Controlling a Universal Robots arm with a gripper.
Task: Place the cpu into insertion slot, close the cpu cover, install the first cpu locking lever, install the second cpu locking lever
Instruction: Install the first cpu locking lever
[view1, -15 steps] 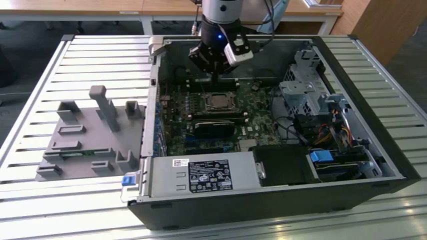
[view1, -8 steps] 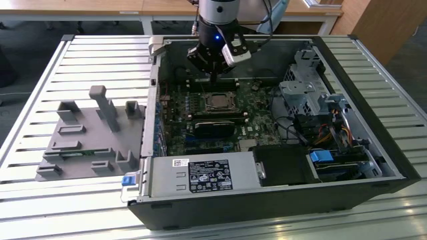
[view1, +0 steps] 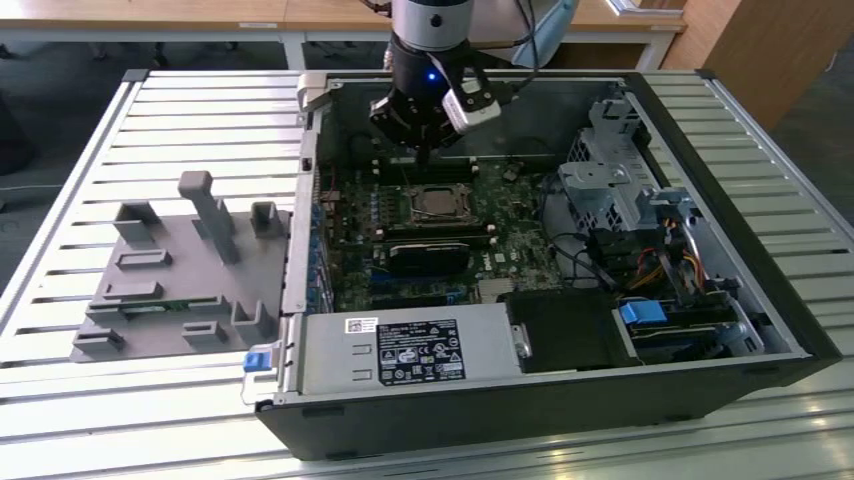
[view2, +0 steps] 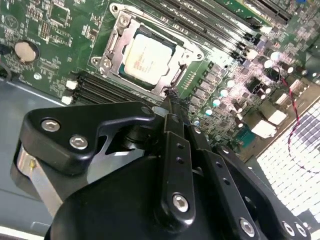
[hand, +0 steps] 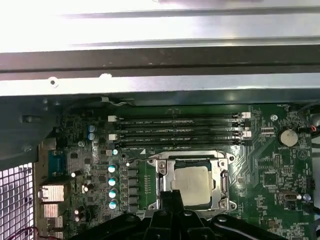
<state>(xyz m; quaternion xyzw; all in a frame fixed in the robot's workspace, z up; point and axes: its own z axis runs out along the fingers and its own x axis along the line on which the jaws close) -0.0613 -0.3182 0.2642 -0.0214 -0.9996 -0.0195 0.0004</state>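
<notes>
The cpu (view2: 147, 55) (hand: 192, 185) lies flat in the insertion slot (view1: 437, 203) on the green motherboard, its pale metal face up. The silvery cpu cover (view2: 114, 50) (hand: 192, 161) is folded down around it as a frame. Thin metal levers run along the frame's sides; whether they are latched I cannot tell. My gripper (view2: 171, 97) (hand: 172, 196) hovers just above one edge of the socket, its black fingers pressed together with nothing between them. In the exterior view the gripper (view1: 424, 152) hangs inside the open computer case, just behind the socket.
Black memory slots (hand: 177, 130) run beside the socket, near the case wall (hand: 150, 55). A long black module (view1: 434, 250) and the grey power-supply box (view1: 400, 350) sit in front. A drive cage (view1: 621, 190) stands at the exterior view's right, a grey fixture (view1: 174, 270) at its left.
</notes>
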